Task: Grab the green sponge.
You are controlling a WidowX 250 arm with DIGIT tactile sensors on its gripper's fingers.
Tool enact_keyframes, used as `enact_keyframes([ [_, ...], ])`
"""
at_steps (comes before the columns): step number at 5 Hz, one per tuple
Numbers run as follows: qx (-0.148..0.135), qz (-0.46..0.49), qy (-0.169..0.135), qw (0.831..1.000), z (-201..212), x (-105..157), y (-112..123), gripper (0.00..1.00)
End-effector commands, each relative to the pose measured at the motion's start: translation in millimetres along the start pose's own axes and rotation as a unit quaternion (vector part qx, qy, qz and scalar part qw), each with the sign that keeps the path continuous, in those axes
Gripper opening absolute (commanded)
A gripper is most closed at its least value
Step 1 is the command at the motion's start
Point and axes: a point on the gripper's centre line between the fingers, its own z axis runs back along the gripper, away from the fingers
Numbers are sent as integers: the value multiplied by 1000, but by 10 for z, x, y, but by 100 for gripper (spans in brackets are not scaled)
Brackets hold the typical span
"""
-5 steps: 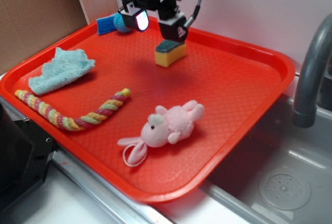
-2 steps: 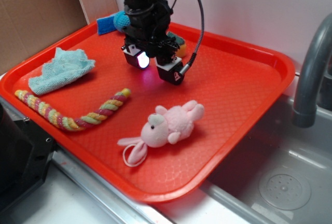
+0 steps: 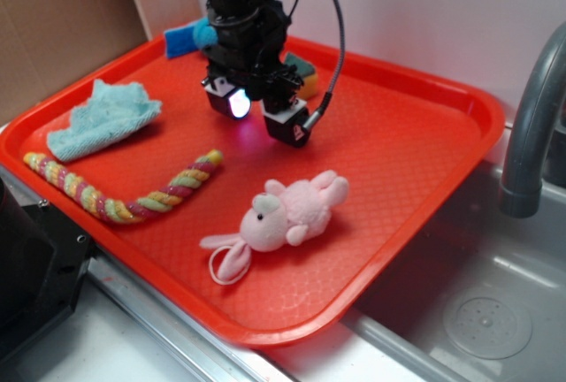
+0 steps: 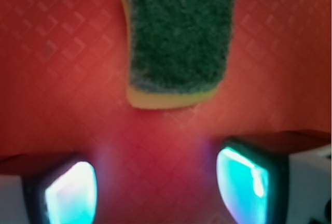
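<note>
The gripper (image 3: 262,114) hung low over the red tray (image 3: 416,161), fingers spread wide apart and holding nothing. Through the wrist camera both pads (image 4: 70,193) glowed teal at the bottom of the view, with bare tray between them. The sponge (image 4: 176,37) lay just ahead of the fingertips, not between them, and nothing was touching it. In the outside view it sat near the tray's far rim, mostly hidden behind the arm, only a corner (image 3: 302,72) showing.

To do this step well, the gripper probably needed to slide forward until the sponge sat squarely between the pads, staying centred on it, and only then close. Closing too soon would likely pinch air or clip the near edge and nudge it away.

The sponge showed a dark green, rough scouring top over a thin band of yellow foam, and its near edge was slightly curved. It looked soft, likely to squash under the grip.
</note>
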Motion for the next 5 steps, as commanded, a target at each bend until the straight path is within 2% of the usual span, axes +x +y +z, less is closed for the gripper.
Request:
enact_keyframes([
  [1, -4, 2, -20, 1000, 265, 195, -26, 100],
  [2, 6, -3, -17, 1000, 453, 160, -68, 100],
  [3, 4, -10, -19, 1000, 492, 278, -70, 100],
  [5, 20, -10, -5, 1000, 340, 561, -16, 100],
])
